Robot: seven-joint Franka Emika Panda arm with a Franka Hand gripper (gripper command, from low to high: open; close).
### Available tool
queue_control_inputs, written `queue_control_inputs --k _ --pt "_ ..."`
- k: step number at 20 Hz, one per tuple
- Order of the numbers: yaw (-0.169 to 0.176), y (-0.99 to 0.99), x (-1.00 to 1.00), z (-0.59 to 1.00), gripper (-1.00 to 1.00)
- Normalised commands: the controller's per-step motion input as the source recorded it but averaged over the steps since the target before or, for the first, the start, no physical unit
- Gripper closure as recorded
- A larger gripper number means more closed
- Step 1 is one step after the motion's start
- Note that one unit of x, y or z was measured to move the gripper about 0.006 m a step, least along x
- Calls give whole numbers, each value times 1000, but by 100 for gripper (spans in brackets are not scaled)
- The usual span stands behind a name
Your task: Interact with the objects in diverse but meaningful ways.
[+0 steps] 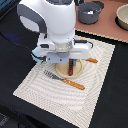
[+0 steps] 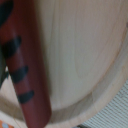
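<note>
Arm: the white robot arm [image 1: 47, 22] bends low over the middle of the striped placemat [image 1: 95, 85], and its wide head hides most of what is under it.
Fingers: the fingers [image 1: 71, 64] are down at the wooden plate; they are hidden behind the head in the exterior view and do not show in the wrist view, so I cannot tell if they are wide, narrow or holding something.
Sausage: the thin red-brown sausage [image 2: 25, 75] with dark stripes lies on the wooden plate directly under the fingers; in the exterior view its end [image 1: 72, 69] comes out just below the head.
Plate: the round pale wooden plate [image 2: 85, 55] sits on the placemat under the fingers; its raised rim curves around the sausage.
Fork: a fork [image 1: 64, 80] with an orange handle lies on the placemat just beside the plate, on the side of the fingers that is nearer to the exterior camera.
Second orange handle: a short orange handle [image 1: 92, 60] shows next to the head, toward the exterior view's right of the fingers; I cannot tell which utensil it is.
Saucepan: the grey saucepan [image 1: 90, 12] stands well apart from the fingers, on the pale brown part of the worktop [image 1: 107, 27] at the far side.
Bowl: a pale bowl [image 1: 123, 17] stands at the exterior view's right edge, also far from the fingers.
</note>
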Motion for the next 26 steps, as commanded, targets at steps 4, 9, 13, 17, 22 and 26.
queue_control_inputs --k 4,9,13,17,22,26 --pt "-98 17 564 0 -100" --pt "-83 68 560 157 -100" --pt "-66 64 471 260 100" --pt "-57 83 461 230 100" --pt "-40 46 347 222 100" --pt "3 0 41 -41 -100"
